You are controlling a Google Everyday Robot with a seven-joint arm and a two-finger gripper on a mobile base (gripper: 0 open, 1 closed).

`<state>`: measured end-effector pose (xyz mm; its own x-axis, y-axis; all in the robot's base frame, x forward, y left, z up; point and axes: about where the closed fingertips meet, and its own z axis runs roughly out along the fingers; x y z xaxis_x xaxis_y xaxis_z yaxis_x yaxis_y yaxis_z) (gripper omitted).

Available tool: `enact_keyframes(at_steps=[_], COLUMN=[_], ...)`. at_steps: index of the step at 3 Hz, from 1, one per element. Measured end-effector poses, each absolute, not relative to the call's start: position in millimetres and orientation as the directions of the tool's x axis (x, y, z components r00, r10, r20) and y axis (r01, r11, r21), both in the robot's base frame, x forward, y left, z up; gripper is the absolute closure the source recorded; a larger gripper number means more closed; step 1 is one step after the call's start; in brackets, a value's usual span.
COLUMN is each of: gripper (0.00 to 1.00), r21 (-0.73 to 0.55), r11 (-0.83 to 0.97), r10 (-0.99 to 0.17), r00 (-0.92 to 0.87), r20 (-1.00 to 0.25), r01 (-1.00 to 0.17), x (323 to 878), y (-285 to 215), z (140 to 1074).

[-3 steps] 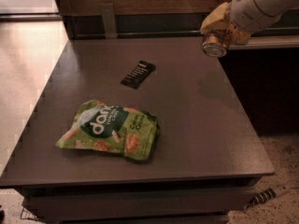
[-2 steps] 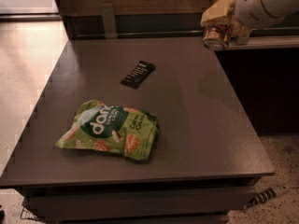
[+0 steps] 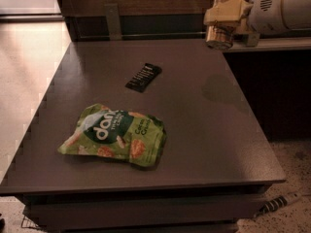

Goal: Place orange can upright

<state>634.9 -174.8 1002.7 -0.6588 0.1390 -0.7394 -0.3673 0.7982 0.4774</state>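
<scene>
Orange-brown metal, silver at both ends: orange can (image 3: 217, 37), clamped crosswise by the cream fingers (image 3: 232, 9) of the gripper (image 3: 224, 16). Closed tight on the middle of the can, with one silver end poking out above and the other below. Held up in the air at the far right corner of the bench (image 3: 204, 144), close to upright with a slight lean, lower end facing down toward the bench top and not touching it. Carried on a thick white arm (image 3: 282, 6) reaching in from the right, in front of a pale ledge (image 3: 277, 43) beyond the bench edge. Soft dark shadow (image 3: 221, 89) on the right side of the bench. Lying flat near the front left: green snack bag (image 3: 114, 137), crumpled, white lettering up. Farther back, near the middle: flat black wrapped bar (image 3: 144, 76), set at a slant, well apart from both bag and can. Trailing on the speckled floor at the lower right: ribbed cable (image 3: 277, 205).
</scene>
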Motion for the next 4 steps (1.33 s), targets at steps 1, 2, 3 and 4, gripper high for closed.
enact_keyframes(at_steps=[1,2,3,4], gripper=[1.0,1.0,1.0,1.0], r21=[0.421,0.349,0.347,0.305], r11=[0.75,0.74,0.738,0.71], r10=[0.033,-0.04,-0.04,-0.034], r00=[-0.606,-0.555,-0.551,-0.464], r20=[-0.795,-0.831,-0.833,-0.885], r01=[-0.51,-0.576,-0.578,-0.635], x=[635.9,636.3,636.9,647.9], y=[-173.6,-169.2,-169.0,-164.1], z=[997.5,997.5,997.1,986.9])
